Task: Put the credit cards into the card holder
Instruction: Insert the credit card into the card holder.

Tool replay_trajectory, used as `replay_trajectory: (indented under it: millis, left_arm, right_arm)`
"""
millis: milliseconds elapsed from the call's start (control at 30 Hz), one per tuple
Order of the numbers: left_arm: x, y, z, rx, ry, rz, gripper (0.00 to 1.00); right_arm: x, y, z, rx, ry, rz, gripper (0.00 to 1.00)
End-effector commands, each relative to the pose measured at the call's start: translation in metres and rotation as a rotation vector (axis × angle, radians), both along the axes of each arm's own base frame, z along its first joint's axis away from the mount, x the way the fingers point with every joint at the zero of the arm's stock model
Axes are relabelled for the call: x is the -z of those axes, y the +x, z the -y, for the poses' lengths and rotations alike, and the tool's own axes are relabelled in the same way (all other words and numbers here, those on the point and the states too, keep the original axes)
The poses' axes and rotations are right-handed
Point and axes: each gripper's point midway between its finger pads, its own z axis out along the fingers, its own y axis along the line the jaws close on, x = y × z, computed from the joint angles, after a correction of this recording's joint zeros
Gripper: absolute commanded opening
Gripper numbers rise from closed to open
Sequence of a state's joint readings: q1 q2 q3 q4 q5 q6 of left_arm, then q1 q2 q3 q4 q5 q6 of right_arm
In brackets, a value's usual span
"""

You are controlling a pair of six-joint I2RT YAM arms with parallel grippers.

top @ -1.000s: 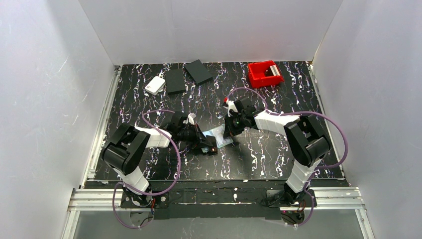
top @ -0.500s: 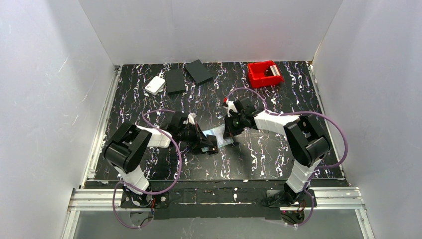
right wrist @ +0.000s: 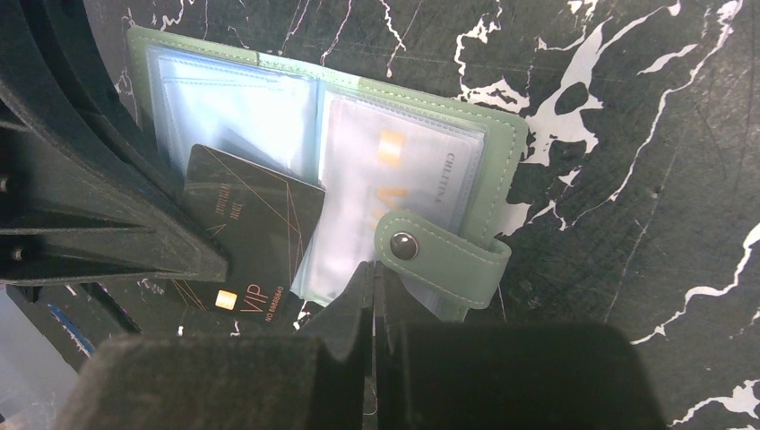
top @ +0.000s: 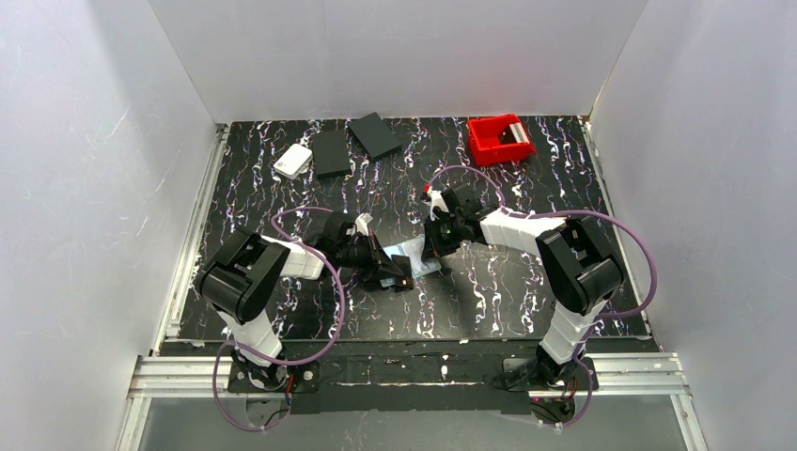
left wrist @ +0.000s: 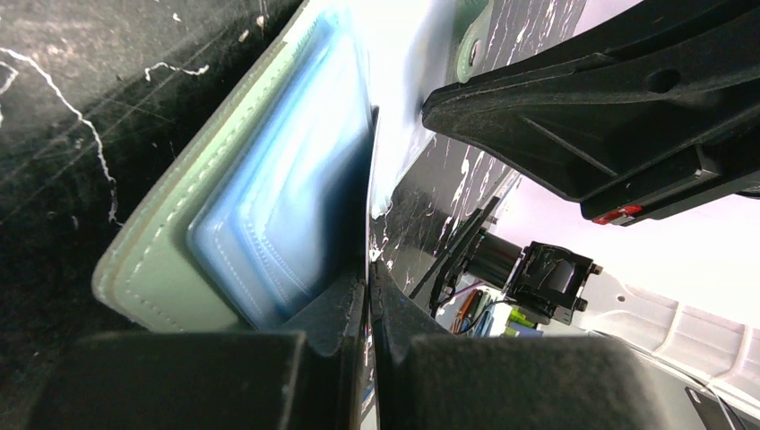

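Note:
The sage-green card holder (top: pixel 416 250) lies open mid-table, showing pale blue clear pockets (right wrist: pixel 237 107) and a snap strap (right wrist: pixel 444 255). A pale credit card (right wrist: pixel 403 175) sits in its right-hand pocket. My left gripper (top: pixel 398 279) is shut on a black "VIP" credit card (right wrist: pixel 255 228), whose far end lies over the left-hand pocket. In the left wrist view the gripper (left wrist: pixel 369 273) holds that card edge-on beside the pocket (left wrist: pixel 278 197). My right gripper (right wrist: pixel 375 278) is shut on the near edge of a clear pocket leaf, next to the strap; it also shows in the top view (top: pixel 435 251).
At the back of the table stand a red bin (top: pixel 500 138), two black flat rectangles (top: pixel 331 152) (top: pixel 376 134) and a white rounded box (top: pixel 293 161). White walls enclose the table on three sides.
The left arm has shifted very slightly. The card holder, the black card and the right gripper stay where they were.

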State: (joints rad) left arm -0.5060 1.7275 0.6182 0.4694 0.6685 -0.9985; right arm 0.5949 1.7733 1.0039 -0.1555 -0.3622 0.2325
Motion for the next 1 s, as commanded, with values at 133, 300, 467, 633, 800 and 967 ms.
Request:
replay_trajectory:
  millis: [133, 300, 467, 633, 800, 967]
  left_arm:
    - [0.002, 0.007, 0.006, 0.023, -0.009, 0.028, 0.00]
    - [0.003, 0.016, 0.006, -0.005, 0.003, 0.058, 0.00]
    - [0.006, 0.026, 0.005, -0.052, 0.018, 0.069, 0.00]
    - [0.011, 0.034, 0.005, -0.110, 0.018, 0.058, 0.00]
    - [0.014, 0.038, 0.005, -0.143, 0.013, 0.050, 0.00]
    - [0.015, 0.039, 0.001, -0.172, 0.028, 0.057, 0.00]
  right_arm:
    - [0.008, -0.001, 0.007, 0.003, -0.022, -0.005, 0.01]
    - [0.010, -0.002, 0.007, 0.002, -0.024, -0.009, 0.01]
    - [0.012, -0.002, 0.007, 0.003, -0.023, -0.012, 0.01]
    - [0.011, -0.003, 0.006, 0.005, -0.019, -0.015, 0.01]
    - [0.011, -0.003, 0.006, 0.007, -0.015, -0.017, 0.01]
    - [0.011, -0.004, 0.005, 0.006, -0.014, -0.018, 0.01]
